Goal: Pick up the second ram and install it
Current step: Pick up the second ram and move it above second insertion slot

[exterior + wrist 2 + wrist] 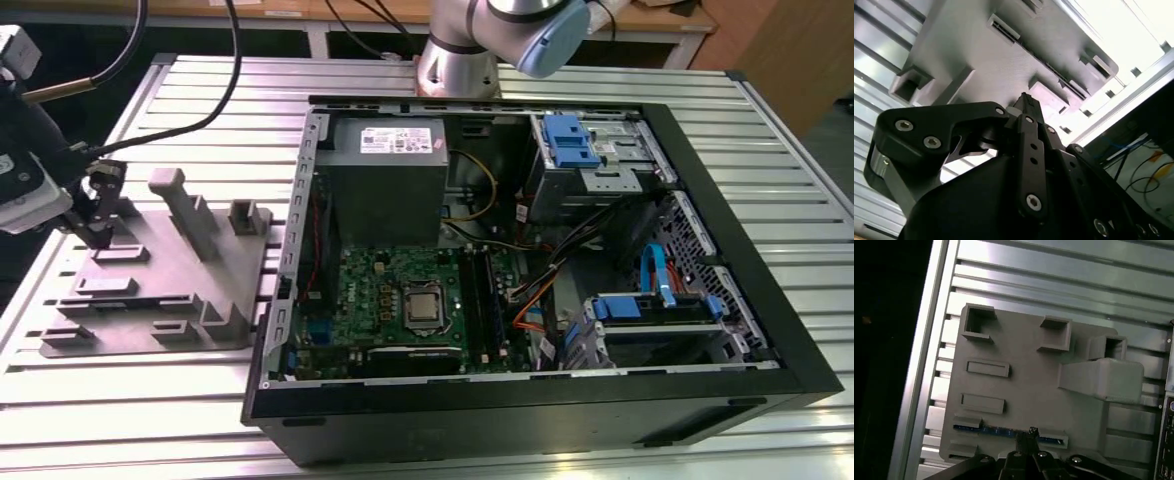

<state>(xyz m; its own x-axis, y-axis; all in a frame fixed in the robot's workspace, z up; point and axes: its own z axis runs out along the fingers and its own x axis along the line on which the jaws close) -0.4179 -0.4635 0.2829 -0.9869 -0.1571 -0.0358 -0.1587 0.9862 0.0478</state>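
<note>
**Second ram [994,430] in its holder slot**

You see the dark blue stick standing on edge in a long slot of the grey fixture plate [1024,390], at the plate's side nearest the arm in the first wrist view. Your gripper [1031,433] has its fingers drawn narrow, closed above the stick's upper edge about midway along. In the exterior view the gripper [100,232] is above the fixture plate [200,300] at the exterior view's left, well apart from the open computer case [747,300] and its green motherboard [387,290] on the slatted table [134,400]
</note>
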